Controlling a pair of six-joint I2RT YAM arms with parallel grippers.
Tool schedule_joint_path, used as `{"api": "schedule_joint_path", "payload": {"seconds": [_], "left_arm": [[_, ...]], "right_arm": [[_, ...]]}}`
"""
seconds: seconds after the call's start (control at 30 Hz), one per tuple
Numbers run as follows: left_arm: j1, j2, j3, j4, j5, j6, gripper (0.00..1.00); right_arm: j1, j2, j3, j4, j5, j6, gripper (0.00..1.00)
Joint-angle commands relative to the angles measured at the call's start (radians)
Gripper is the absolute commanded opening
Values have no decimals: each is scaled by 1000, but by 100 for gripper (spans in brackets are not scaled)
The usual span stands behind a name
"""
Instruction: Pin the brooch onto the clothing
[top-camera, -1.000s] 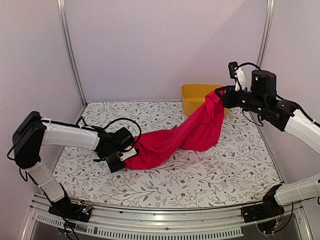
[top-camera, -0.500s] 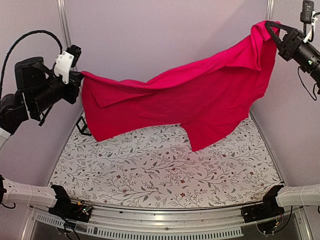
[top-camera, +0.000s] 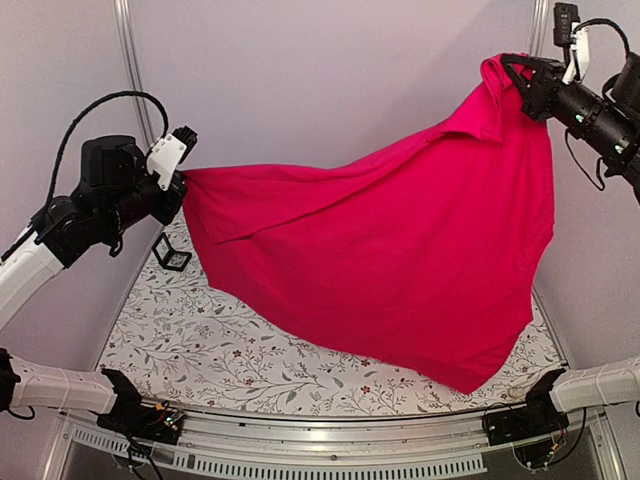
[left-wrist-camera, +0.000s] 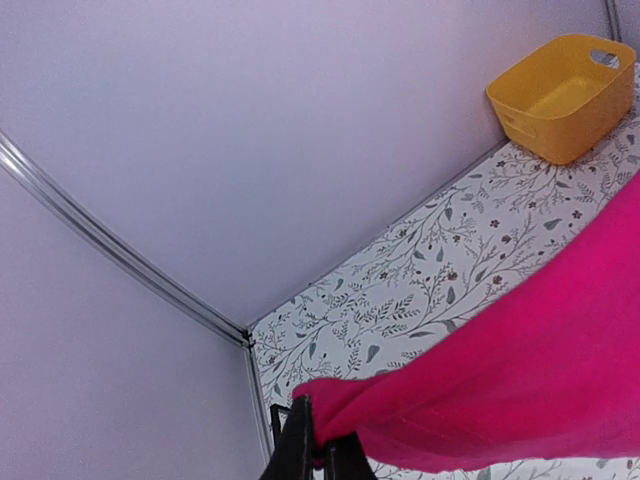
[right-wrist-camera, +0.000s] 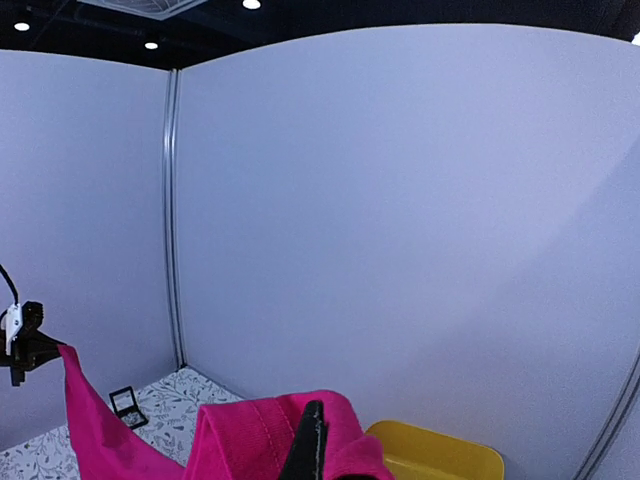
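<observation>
Shirt (top-camera: 400, 270) off the table (top-camera: 200, 340), stretched in the air between both arms like a sheet. Red-pink, plain fabric, some long folds running from left to right.

Left claw (top-camera: 178, 190): raised at the left side, shut tight on one bunched corner of the shirt. Left wrist view confirms it: fingers (left-wrist-camera: 300, 450) pressed together with a nub of cloth pinched between them, the rest running off to the right.

Right claw (top-camera: 515, 72): higher, up at the back right, also clamped on a fold of shirt edge. Right wrist view shows cloth humped around the closed fingers (right-wrist-camera: 310, 440).

Shirt slopes down from the right grip to the left one. Main body hangs below that line; lowest corner drops toward the front right of the table. Cannot tell whether that corner touches the cloth-covered top.

Table carries a white floral cover. Small black frame-like object (top-camera: 172, 252) sits at the back left, just below the left claw, apart from the shirt. Yellow basket (left-wrist-camera: 560, 95) stands at the back of the table by the wall, hidden behind the shirt in the top view.
</observation>
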Motion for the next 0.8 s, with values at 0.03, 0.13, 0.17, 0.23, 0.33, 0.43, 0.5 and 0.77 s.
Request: {"api": "schedule_joint_path", "payload": {"seconds": [0.03,0.13,0.17,0.23,0.33,0.43,0.5,0.77], "left_arm": [[121,63,-12,84,123,-24,0],[127,72,-10,44,208,-30,0],[128,72,-18,26,250,-34,0],[127,73,-53,-20,370,-52,0],[126,72,-127,-77,578,-81,0],[124,66,-187,-101,687,-111,0],[115,65,-195,-141,762,-125,0],[-75,105,-359,-149,950,-44,0]], "right_arm": [[-5,182,56,2,72,-83,0],[-8,228,84,2,71,-97,0],[-9,233,78,2,73,-98,0],[-10,224,38,10,83,-101,0],[-12,182,-54,33,116,-114,0],[-24,154,-121,31,169,-119,0],[-39,138,-163,30,175,-117,0],[-88,156,-267,30,151,-81,0]]}}
